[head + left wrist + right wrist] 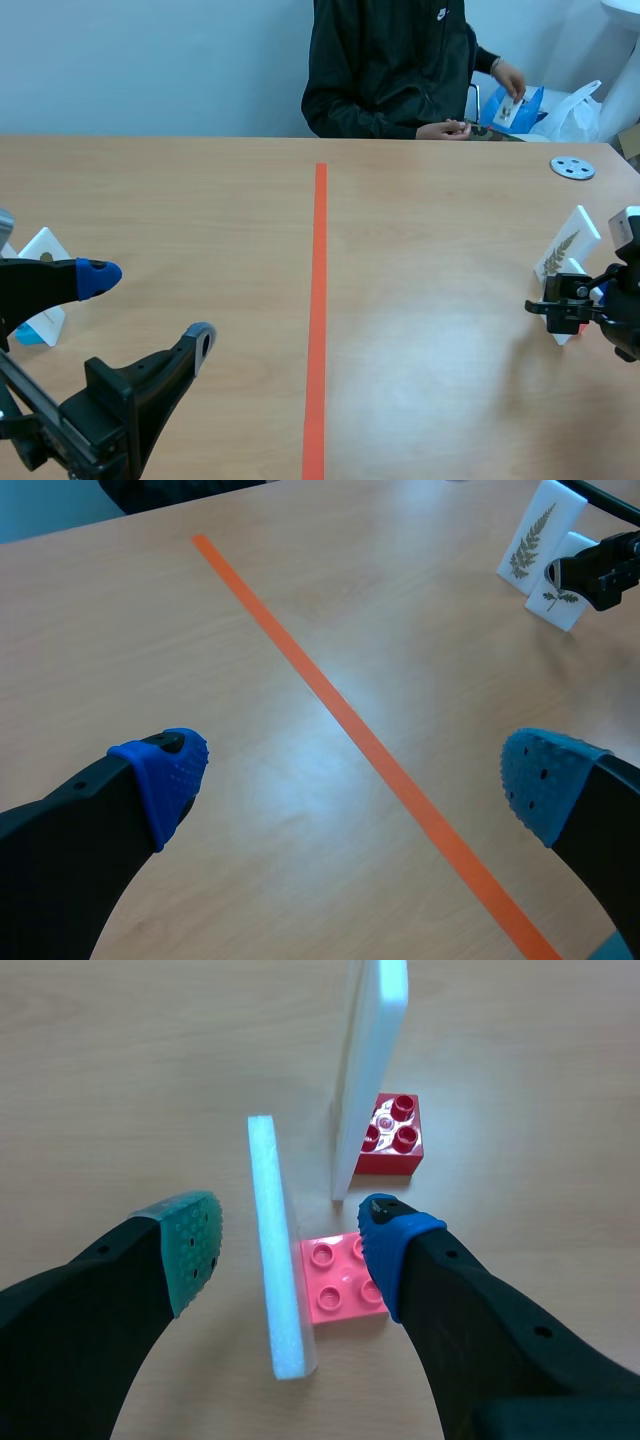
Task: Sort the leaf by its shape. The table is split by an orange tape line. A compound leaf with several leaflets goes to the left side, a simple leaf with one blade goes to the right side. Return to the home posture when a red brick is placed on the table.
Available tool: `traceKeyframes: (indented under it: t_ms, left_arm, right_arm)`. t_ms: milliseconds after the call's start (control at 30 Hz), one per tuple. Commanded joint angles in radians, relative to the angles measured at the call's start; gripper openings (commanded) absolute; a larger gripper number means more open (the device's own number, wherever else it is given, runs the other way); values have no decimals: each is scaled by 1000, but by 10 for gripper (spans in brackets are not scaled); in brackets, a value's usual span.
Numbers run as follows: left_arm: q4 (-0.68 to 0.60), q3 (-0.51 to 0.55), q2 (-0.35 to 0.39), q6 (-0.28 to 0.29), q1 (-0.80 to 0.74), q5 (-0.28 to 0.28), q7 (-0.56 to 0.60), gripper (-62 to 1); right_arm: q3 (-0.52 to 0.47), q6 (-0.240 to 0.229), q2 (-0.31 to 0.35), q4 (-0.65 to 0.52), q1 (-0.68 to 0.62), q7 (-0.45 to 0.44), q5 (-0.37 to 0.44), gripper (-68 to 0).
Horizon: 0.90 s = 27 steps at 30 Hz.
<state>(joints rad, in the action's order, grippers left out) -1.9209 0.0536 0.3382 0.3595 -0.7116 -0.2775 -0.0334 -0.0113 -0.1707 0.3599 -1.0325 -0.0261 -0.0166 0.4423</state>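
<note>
One white card (280,1280), upright on a pink brick (340,1282), stands between the fingers of the right claw (290,1235), which is spread wide with neither pad touching it. Just ahead, a fern card (370,1070) stands on a red brick (395,1138). Both are right of the orange tape line (320,300), near the table's (430,230) right edge. The left claw (350,770) hangs wide open and empty over the left side, near a third card (42,250). A person (390,70) sits across the table.

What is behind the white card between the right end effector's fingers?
A taller white card stands behind it, on a red brick. That card covers part of the brick.
</note>
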Motion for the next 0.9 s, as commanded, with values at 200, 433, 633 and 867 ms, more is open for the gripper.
traceKeyframes:
  t_ms: [200,433,633,867]
  left_arm:
    - [-6,5,-2,2,0,-10,15,14]
    - [-6,5,-2,2,0,-10,15,14]
    - [-6,5,-2,2,0,-10,14,14]
    - [-6,5,-2,2,0,-10,14,14]
  right_arm:
    - [-80,-93,51,-200,-58,11,15,-325]
    - [-141,-198,80,-375,-176,49,65,-314]
    - [-201,-330,86,-547,-312,56,91,-176]
    - [-207,-452,86,-739,-480,60,141,-15]
